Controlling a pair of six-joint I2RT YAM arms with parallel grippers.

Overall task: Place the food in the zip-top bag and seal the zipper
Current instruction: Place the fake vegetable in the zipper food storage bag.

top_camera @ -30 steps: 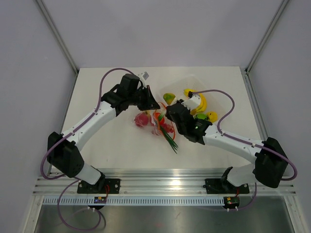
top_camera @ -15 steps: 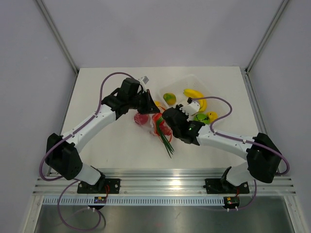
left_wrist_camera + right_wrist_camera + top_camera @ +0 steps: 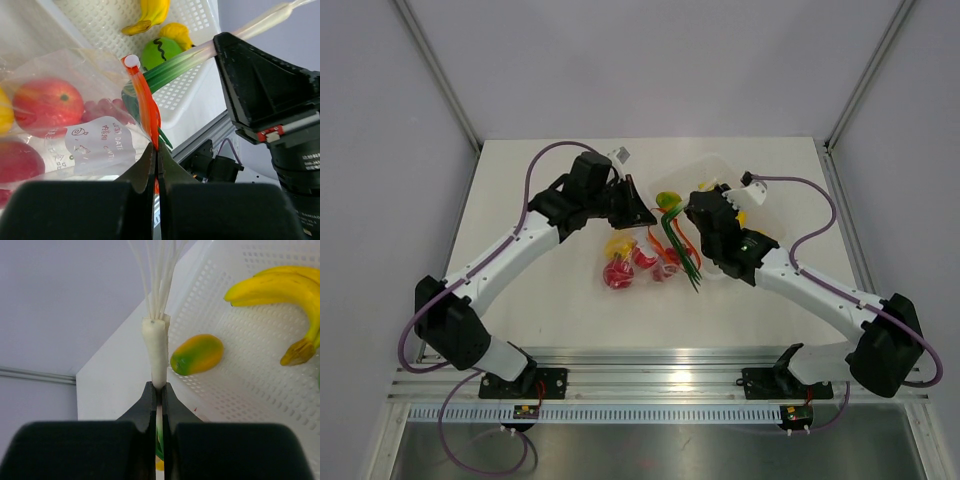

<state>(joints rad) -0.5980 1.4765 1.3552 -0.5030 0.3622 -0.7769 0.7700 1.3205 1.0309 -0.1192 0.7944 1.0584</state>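
My left gripper [image 3: 642,214] [image 3: 156,150] is shut on the orange-red zipper [image 3: 144,97] of the clear zip-top bag [image 3: 632,262] [image 3: 95,137] and holds its mouth up. The bag holds red round fruits [image 3: 47,102] and a yellow piece. My right gripper [image 3: 693,216] [image 3: 157,387] is shut on the white end of the green stalks [image 3: 156,347] [image 3: 682,252]. Their green leaves [image 3: 172,64] cross right beside the zipper; I cannot tell if they are inside the bag. The mango [image 3: 196,354] [image 3: 668,201], banana [image 3: 285,285], yellow pepper [image 3: 175,32] and green round fruit [image 3: 160,50] lie in the tray.
The translucent white perforated tray [image 3: 720,168] [image 3: 240,385] stands at the back right, partly under my right arm. The two grippers are close together above the table's middle. The metal rail [image 3: 660,385] runs along the near edge.
My right gripper has moved up and right toward the tray, carrying the stalks. My left gripper has raised the bag's mouth, and the fruits in the bag have slid toward the near side.
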